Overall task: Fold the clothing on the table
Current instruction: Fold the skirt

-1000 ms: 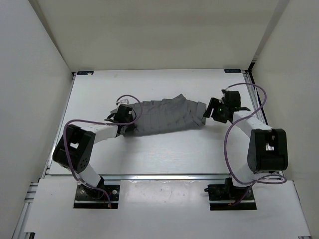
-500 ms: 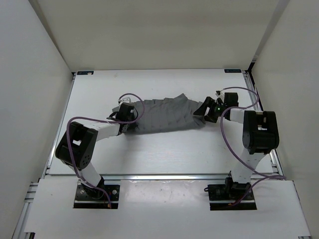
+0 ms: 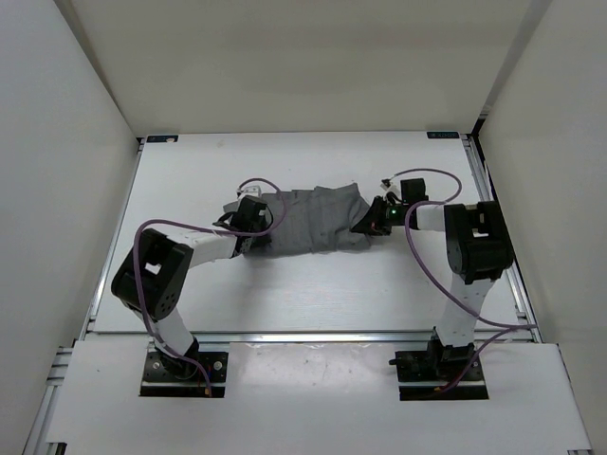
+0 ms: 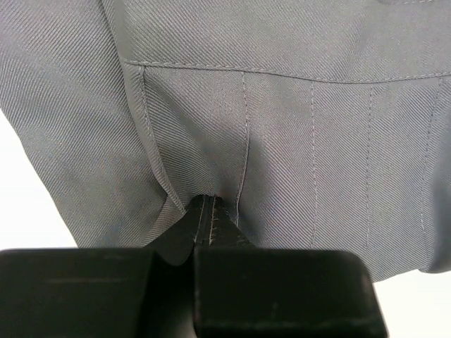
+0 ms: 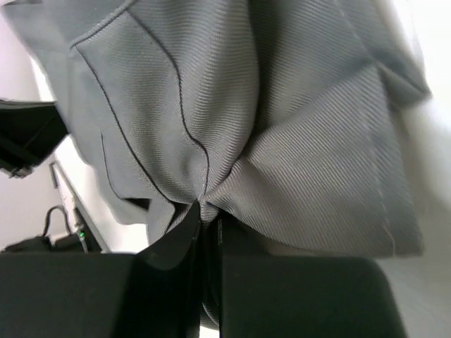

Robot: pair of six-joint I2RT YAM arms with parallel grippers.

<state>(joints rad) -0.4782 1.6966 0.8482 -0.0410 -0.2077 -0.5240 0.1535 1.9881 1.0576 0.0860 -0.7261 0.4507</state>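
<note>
Clothing (image 3: 318, 220) bunched on table (image 3: 190, 171); L gripper (image 4: 210, 203), R gripper (image 5: 205, 210) pinch opp. ends.

From my screen the clothing (image 4: 296, 141) is matt grey woven cloth, finely ribbed on the diagonal, with stitched seams. The tabletop (image 3: 313, 294) looks smooth matt white, its rails (image 3: 313, 335) silver metal. The jaws are black plastic with a dull sheen.

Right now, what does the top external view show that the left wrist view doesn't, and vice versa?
Top external only: the right gripper at the right end of the clothing. Left wrist only: the stitched pleat lines close up, and the left gripper shut on a pinched fold. Both: the white table, and the grey clothing, gripped at its left end.
</note>
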